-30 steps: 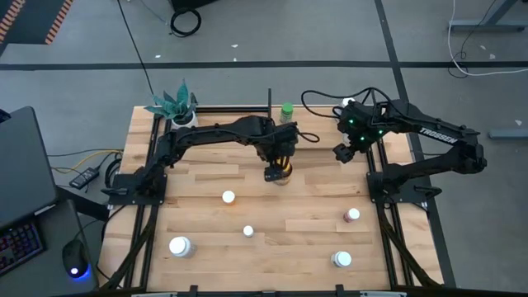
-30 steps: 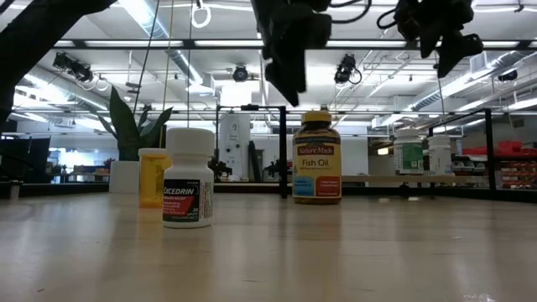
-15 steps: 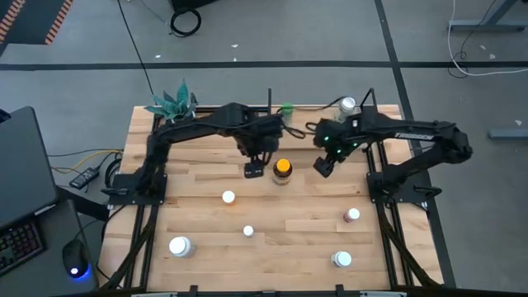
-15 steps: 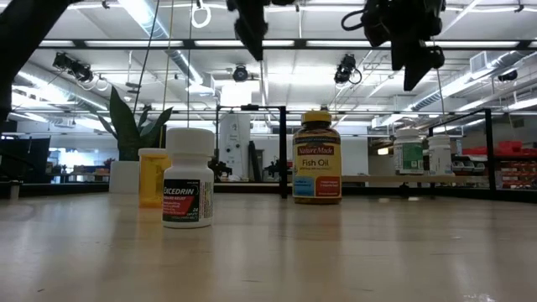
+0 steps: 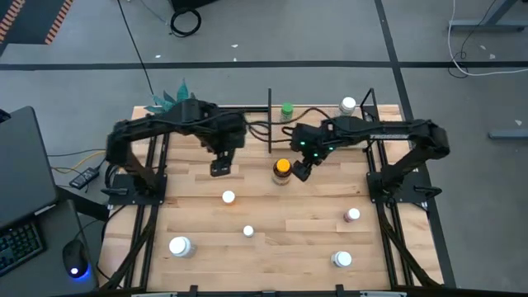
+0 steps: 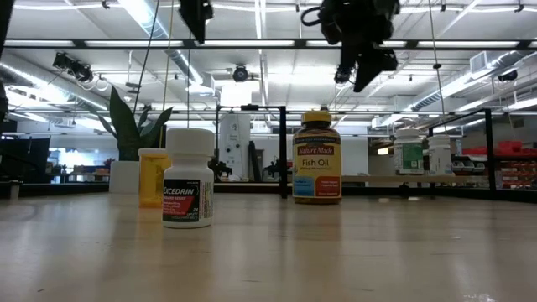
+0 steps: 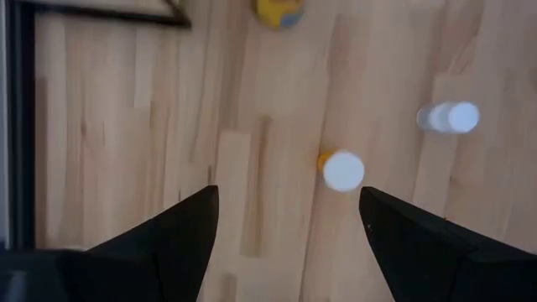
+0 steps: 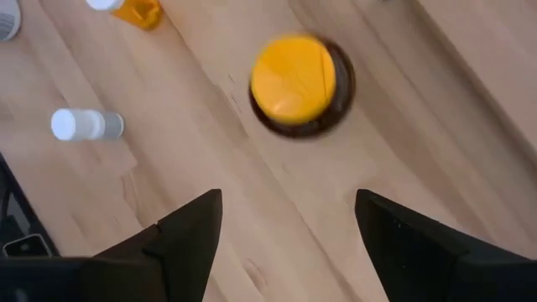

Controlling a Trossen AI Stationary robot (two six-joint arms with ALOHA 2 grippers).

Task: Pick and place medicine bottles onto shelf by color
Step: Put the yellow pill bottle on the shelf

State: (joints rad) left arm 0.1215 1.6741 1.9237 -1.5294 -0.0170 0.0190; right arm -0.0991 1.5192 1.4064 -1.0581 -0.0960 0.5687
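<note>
While the amber yellow-capped bottle point(image 5: 282, 171) stands just below the middle of the high view, in front of the shelf point(image 5: 247, 124), my right gripper point(image 5: 302, 173) hangs just beside it on its right with fingers apart and nothing between them. My left gripper point(image 5: 219, 168) hangs further left and higher up, fingers also spread and empty. On the shelf at upper centre stand a green-capped bottle point(image 5: 286, 110) and a white-capped bottle point(image 5: 347, 106). Lower in the frame more white-capped bottles point(image 5: 228, 197) are scattered over the table point(image 5: 297, 239)
</note>
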